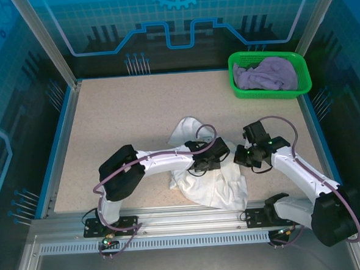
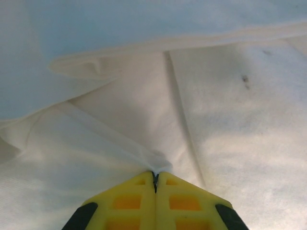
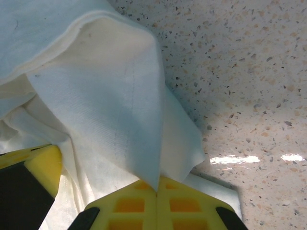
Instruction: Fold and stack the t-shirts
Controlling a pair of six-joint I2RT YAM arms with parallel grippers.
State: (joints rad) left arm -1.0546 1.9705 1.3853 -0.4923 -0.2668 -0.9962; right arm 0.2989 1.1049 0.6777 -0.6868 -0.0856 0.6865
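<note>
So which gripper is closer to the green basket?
Right. The right gripper is in front of the green basket, toward the robot; the left gripper is farther left.

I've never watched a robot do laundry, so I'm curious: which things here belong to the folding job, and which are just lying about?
Part of the job:
- white t-shirt, crumpled on the table, pinched by the left gripper and the right gripper
- lavender t-shirt, bunched in the basket

Just lying about:
- green basket, at the far right corner
- table
</note>
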